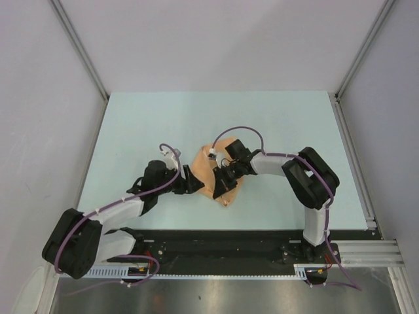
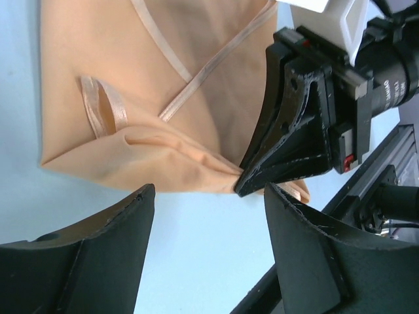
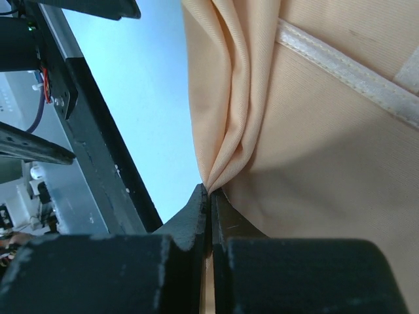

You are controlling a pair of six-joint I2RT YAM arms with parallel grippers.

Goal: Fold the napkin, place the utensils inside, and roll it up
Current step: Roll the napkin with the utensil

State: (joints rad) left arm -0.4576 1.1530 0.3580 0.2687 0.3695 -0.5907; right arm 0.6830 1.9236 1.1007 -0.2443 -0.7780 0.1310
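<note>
Peach napkin (image 1: 208, 171) sits mid-table (image 1: 131, 131), partly folded with hem strips (image 2: 171, 62) showing on top. Its long axis runs roughly 11-to-5 in the top view.

Right gripper (image 3: 209, 193): jaws fully closed, pinching a gathered pleat of the napkin's near edge. Cloth bunches and fans away from the tips toward 12 in its wrist view. From above, that pinch is at about 6 o'clock of the napkin's centre.

Left gripper (image 2: 208, 196): jaws wide apart, nothing between them. The napkin edge is just past its fingertips toward 12 in its own view, with bare table underneath. From above, the napkin lies at about 3 o'clock from it, close by.

Fork: can't make it out in any view, so its position is unknown.

Judgement: we're in the fold step. The right arm has the edge and the left arm has nothing yet. The next move turns on the left jaws being short of the same near edge, at 9 o'clock of the right pinch. They need to go forward along 12 to catch cloth. Risk is grabbing one layer only.
</note>
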